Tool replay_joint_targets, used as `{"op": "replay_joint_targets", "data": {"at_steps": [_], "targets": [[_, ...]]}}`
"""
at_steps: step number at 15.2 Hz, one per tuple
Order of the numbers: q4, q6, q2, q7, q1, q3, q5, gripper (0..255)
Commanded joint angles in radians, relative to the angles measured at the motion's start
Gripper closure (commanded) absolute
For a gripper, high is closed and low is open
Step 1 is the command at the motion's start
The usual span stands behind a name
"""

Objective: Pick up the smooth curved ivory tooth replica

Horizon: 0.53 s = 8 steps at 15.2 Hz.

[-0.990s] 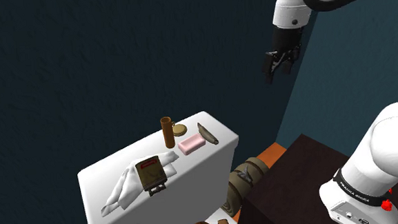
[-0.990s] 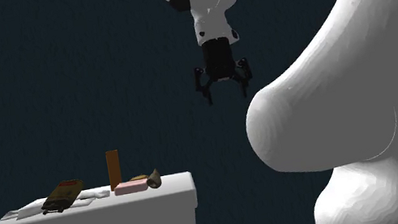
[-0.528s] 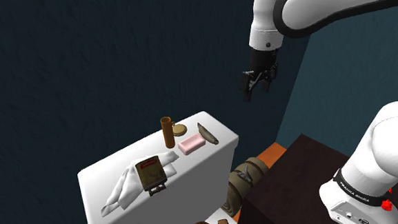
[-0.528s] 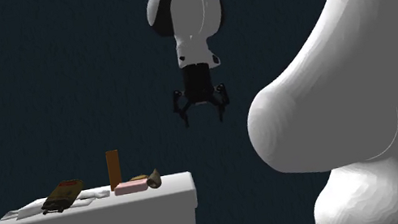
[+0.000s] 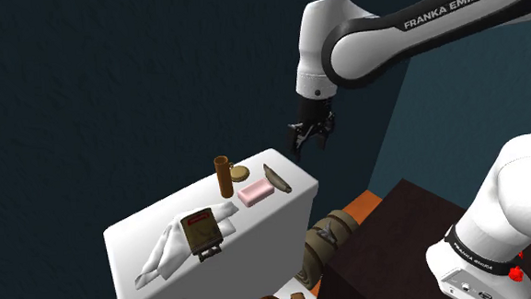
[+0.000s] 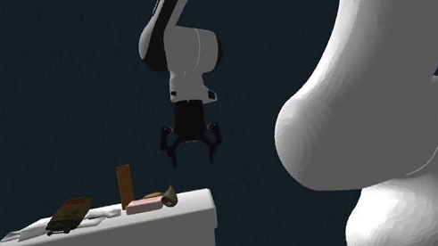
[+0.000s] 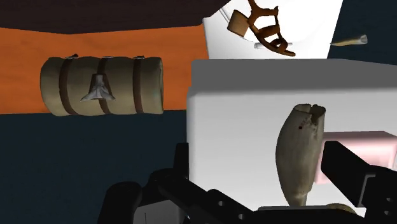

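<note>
1. White cabinet (image 5: 130,247): the broad flat top carries several small things. Its lower part is cut off in the shoulder view.
2. White arm (image 5: 379,38): it reaches over the cabinet's far corner. The gripper (image 6: 192,153) hangs in the air above that corner, fingers spread wide with nothing between them.
3. Tooth (image 7: 300,153): a dull beige curved piece lying flat at the corner of the top, near the edge and just beside a pink bar (image 5: 255,194). One end is broad and ragged, and it tapers towards the other.
4. Handling, as a judgement: rigid, light, with a smooth, likely slippery surface. The taper could squirt it out of a pinch. Best taken across the thicker middle, fingers square to its length. The pink bar crowds one side.
5. Hard to read: in the wrist view the narrow tip runs down behind the gripper's body, and one finger covers part of the pink bar. I cannot tell whether tooth and bar touch.
</note>
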State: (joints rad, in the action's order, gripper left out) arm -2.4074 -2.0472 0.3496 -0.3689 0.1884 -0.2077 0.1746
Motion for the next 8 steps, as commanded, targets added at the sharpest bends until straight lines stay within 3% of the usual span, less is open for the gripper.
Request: {"op": "replay_joint_targets", "data": {"at_steps": [1,5,8], "targets": [[0.018,-0.045,-0.058,-0.015,0.015,-0.02,0.02,0],[0.071,-0.127,-0.181,-0.042,0.043,-0.058,0.049,0],[0.064,-0.164,-0.21,-0.043,0.046,-0.064,0.052,0]]}}
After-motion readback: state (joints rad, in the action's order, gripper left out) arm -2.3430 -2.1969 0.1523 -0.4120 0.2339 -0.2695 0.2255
